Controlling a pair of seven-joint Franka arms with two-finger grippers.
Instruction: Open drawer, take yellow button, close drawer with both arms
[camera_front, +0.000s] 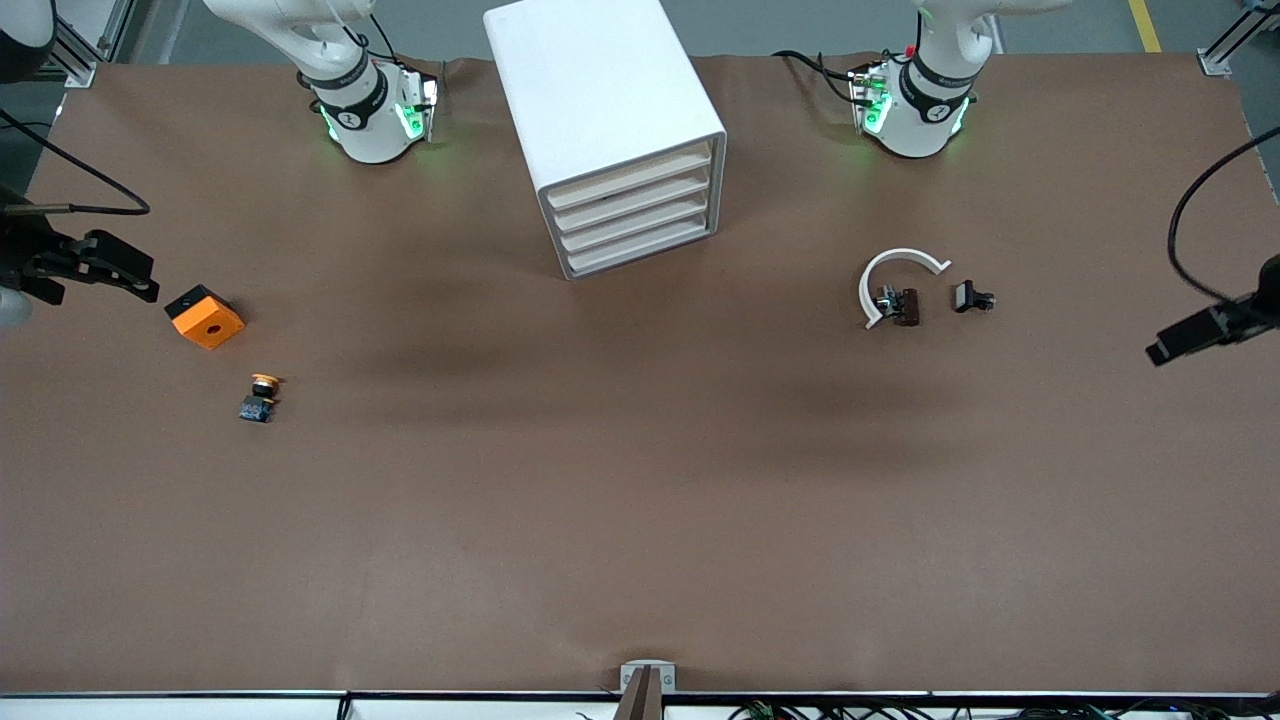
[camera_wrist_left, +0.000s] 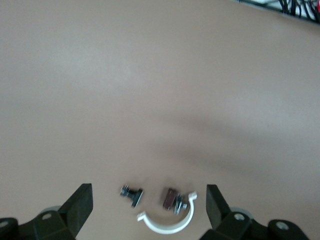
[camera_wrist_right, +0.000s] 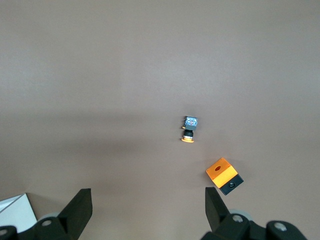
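From across the table the boxy white cabinet (camera_front: 608, 130) stands between the two arm bases, its four shallow drawers (camera_front: 632, 208) all pushed in flush, smooth plastic fronts stacked like slats. The button (camera_front: 260, 396) lies out on the brown matte table (camera_front: 640, 500) toward the right arm's end, nearer the front camera than the orange square block (camera_front: 205, 316) with its round hole. The right wrist view shows the button's (camera_wrist_right: 189, 129) bluish body and orange cap close up, plus the block's (camera_wrist_right: 224, 175) black underside. The right gripper (camera_wrist_right: 147, 210) hangs high with its fingers spread wide, holding nothing. The left gripper (camera_wrist_left: 149, 207), just as wide apart and empty, hangs above a white plastic arc (camera_wrist_left: 167, 222) and two small dark clips (camera_wrist_left: 132, 194), which the front view sets toward the left arm's end (camera_front: 898, 283)
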